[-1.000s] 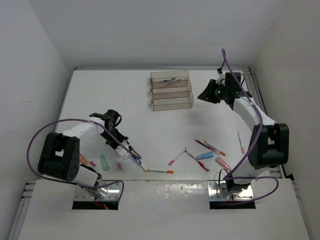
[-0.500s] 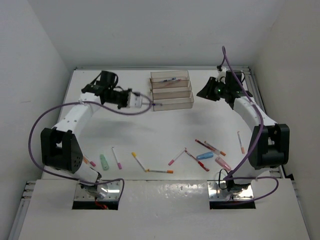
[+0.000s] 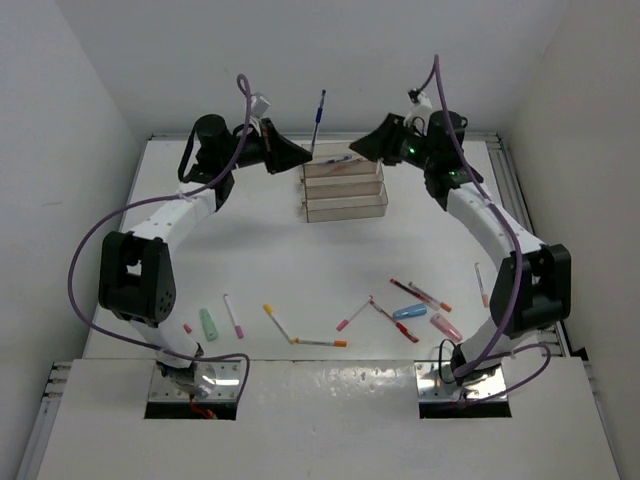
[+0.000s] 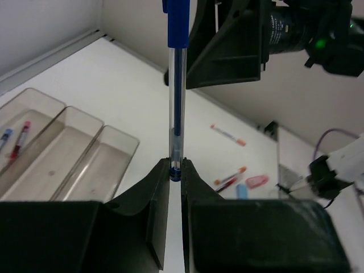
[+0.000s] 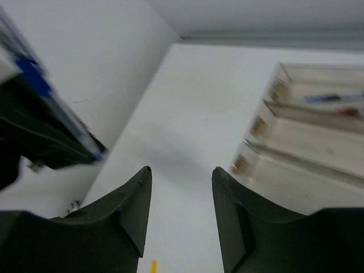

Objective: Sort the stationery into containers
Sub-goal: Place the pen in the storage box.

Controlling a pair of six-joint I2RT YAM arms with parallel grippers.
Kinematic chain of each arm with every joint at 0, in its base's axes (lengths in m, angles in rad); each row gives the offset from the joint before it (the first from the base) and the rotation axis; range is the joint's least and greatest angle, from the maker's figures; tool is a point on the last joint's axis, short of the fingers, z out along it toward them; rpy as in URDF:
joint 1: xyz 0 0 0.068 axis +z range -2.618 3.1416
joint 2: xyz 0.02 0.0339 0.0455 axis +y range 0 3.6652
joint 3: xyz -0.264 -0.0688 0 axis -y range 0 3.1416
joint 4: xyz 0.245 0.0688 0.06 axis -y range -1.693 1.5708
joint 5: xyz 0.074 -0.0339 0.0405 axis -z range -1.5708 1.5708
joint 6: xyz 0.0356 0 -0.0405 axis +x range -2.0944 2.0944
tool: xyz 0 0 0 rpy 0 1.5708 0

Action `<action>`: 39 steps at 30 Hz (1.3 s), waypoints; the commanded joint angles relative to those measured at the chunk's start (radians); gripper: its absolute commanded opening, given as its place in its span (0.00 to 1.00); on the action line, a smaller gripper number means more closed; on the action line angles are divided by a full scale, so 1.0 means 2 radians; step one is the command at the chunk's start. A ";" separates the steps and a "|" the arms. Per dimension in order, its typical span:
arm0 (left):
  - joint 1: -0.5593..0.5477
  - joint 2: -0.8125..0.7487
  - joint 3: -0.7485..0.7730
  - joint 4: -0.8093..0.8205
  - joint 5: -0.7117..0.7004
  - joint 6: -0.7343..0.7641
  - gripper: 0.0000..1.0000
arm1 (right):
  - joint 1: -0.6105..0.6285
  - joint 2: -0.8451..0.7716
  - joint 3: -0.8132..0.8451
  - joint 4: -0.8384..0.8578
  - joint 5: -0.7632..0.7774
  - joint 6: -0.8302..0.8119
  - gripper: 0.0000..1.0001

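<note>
Since 1 second ago my left hand point(image 4: 176, 169) swung up off the bench point(image 3: 250, 260), pinching a blue pen point(image 4: 177, 85) upright beside the 3 trays point(image 3: 346, 212); right hand point(image 5: 181, 187) spread, empty, opposite.

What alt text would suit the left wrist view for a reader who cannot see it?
The left gripper is shut on the bottom end of a blue-capped pen, holding it upright above the white table. Three clear trays lie at lower left, the leftmost holding two pens; the right arm looms dark behind, loose pens beyond.
</note>
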 commanded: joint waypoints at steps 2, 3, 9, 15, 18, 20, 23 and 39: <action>-0.021 0.013 0.007 0.159 0.003 -0.191 0.00 | 0.044 0.038 0.097 0.102 0.006 0.081 0.47; -0.022 0.013 0.008 0.163 0.004 -0.191 0.00 | 0.048 0.053 0.110 0.103 0.012 0.087 0.47; -0.026 0.014 0.008 0.165 0.002 -0.193 0.00 | 0.074 0.095 0.186 0.108 0.026 0.118 0.49; -0.024 0.013 0.000 0.162 -0.004 -0.197 0.00 | 0.079 0.100 0.188 0.110 0.012 0.126 0.45; -0.019 0.011 -0.004 0.177 -0.005 -0.204 0.00 | 0.076 0.093 0.174 0.107 0.012 0.125 0.45; -0.015 0.009 -0.003 0.181 -0.010 -0.207 0.00 | 0.071 0.086 0.153 0.105 0.018 0.122 0.46; -0.003 0.012 0.003 0.183 -0.014 -0.209 0.00 | 0.062 0.066 0.127 0.105 0.019 0.117 0.47; 0.001 0.042 0.018 0.167 0.030 -0.204 0.00 | 0.071 0.061 0.142 0.117 -0.004 0.122 0.51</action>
